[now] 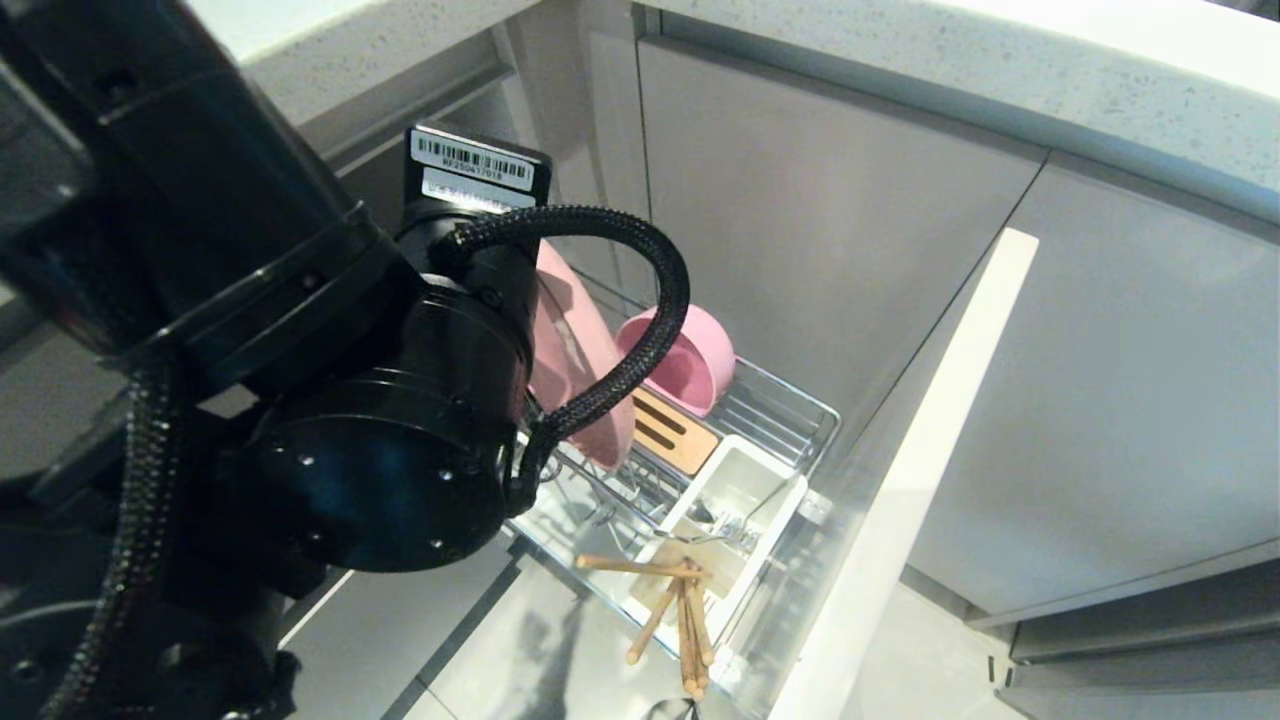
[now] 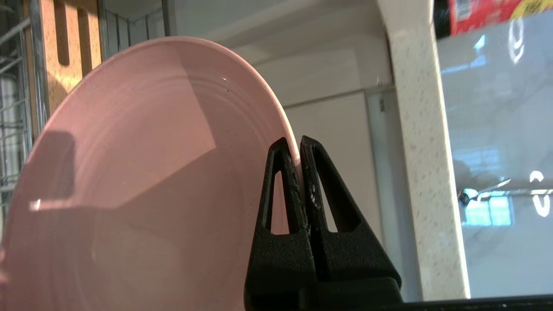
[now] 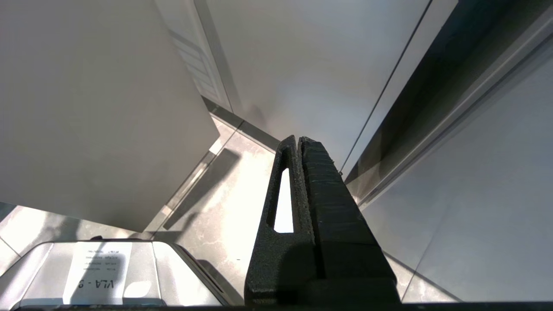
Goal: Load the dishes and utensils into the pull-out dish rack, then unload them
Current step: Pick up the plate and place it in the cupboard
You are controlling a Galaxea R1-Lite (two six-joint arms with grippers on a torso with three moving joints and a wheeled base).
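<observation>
Pink plate point(image 2: 142, 172) rim pinched in left pincer point(image 2: 299, 149), above rack point(image 1: 770, 400).

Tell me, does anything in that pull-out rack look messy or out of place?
Yes: the light wooden chopsticks lie crisscrossed over the white plastic utensil box, ends sticking out past the chrome wire dish rack.

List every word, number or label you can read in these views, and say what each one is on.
"VLA - 9" or similar, seen upside down, last character unsure: white label on the grey robot base.
Barcode sticker on the left arm's wrist camera: digits too small to read.
Red package: print blurred, unreadable.
</observation>
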